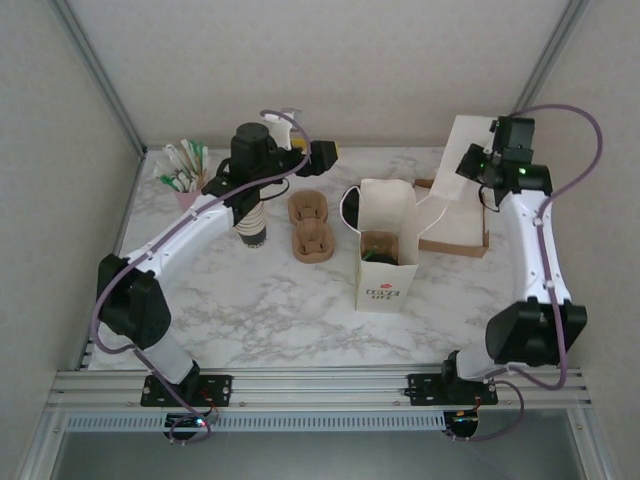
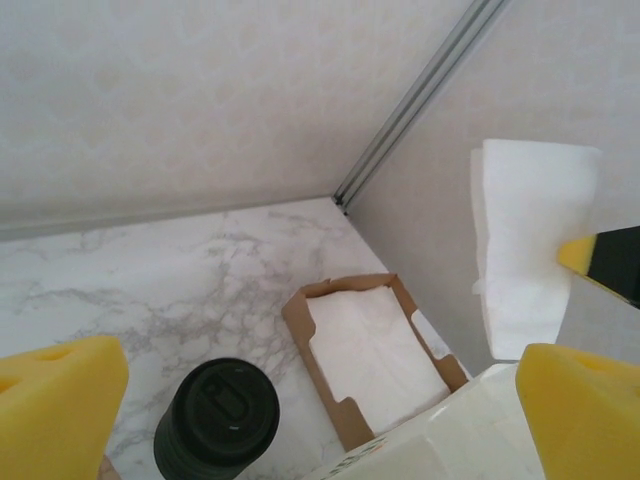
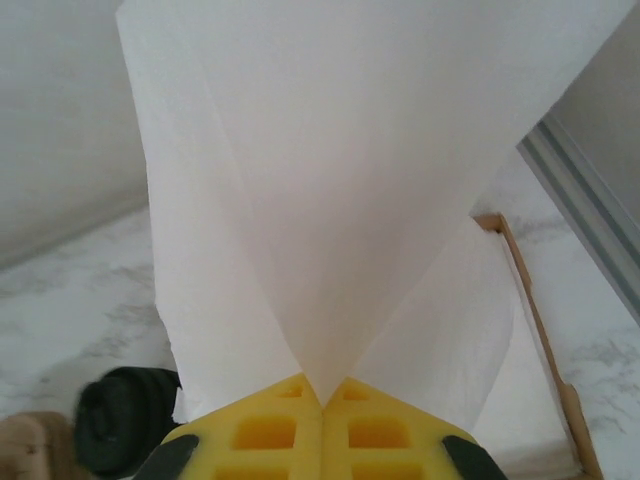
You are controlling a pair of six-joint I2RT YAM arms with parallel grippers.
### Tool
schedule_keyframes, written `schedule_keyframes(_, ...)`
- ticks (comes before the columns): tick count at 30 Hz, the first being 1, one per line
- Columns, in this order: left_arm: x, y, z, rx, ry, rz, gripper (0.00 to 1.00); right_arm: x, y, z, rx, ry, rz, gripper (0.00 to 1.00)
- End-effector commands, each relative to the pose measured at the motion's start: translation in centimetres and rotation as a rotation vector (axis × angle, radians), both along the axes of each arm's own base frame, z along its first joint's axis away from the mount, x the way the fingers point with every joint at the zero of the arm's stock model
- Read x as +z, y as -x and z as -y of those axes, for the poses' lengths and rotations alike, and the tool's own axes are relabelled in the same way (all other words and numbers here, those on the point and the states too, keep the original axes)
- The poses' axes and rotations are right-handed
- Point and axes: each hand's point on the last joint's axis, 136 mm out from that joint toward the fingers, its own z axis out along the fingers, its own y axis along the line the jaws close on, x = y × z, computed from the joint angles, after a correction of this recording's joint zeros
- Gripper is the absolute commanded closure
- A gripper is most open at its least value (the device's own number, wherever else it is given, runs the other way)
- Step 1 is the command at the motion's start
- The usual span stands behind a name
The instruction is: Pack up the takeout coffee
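Lab robot cell: aluminium frame [image 1: 92,62], white walls [image 1: 320,60], marble-print tabletop [image 1: 270,300].

Bright, even, diffuse light casts faint shadows; the napkin [image 3: 330,180] up close looks washed out.

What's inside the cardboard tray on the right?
White napkins lie in the tray; the right gripper pinches another napkin. The tray's floor under them is covered, and the bag hides one end.

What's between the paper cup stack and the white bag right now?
Two brown pulp cup holders lie there, one behind the other; a black round item stands beside the bag's left side. The top view shows this.
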Motion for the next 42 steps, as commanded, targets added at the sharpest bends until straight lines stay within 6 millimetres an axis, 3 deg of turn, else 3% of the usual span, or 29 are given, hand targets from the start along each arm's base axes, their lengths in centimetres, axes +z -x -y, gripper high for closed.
schedule_keyframes(1,4.1,1.9,-0.1,0.003,0.014,0.126,0.0,4.3,1.0,-1.4,0.059,-0.051,0.15,1.0)
schedule_keyframes(11,9.3,7.3,0.8,0.014,-0.05,0.318,0.01,12.5,5.3,-6.6,0.283,-0.085,0.346,1.0)
schedule_keyframes(17,11.8,10.5,1.9,-0.069,-0.001,0.357,0.0,15.1,8.0,-11.0,0.474,-0.077,0.438,1.0)
schedule_keyframes(22,14.4,13.2,3.3,-0.227,0.173,0.278,0.0,15.5,9.4,-13.8,0.569,-0.032,0.478,1.0)
schedule_keyframes(27,15.9,13.8,4.5,-0.312,0.324,0.091,0.0,15.0,10.1,-15.6,0.62,-0.02,0.504,1.0)
schedule_keyframes(31,16.4,13.5,4.4,-0.292,0.381,-0.001,0.0,13.8,10.4,-17.0,0.663,-0.018,0.487,1.0)
schedule_keyframes(36,16.9,13.0,2.3,-0.094,0.308,0.088,0.0,11.5,10.4,-18.4,0.693,-0.014,0.386,1.0)
schedule_keyframes(42,15.4,11.8,1.9,-0.001,0.203,0.124,0.0,9.3,12.3,-19.5,0.751,-0.055,0.27,1.0)
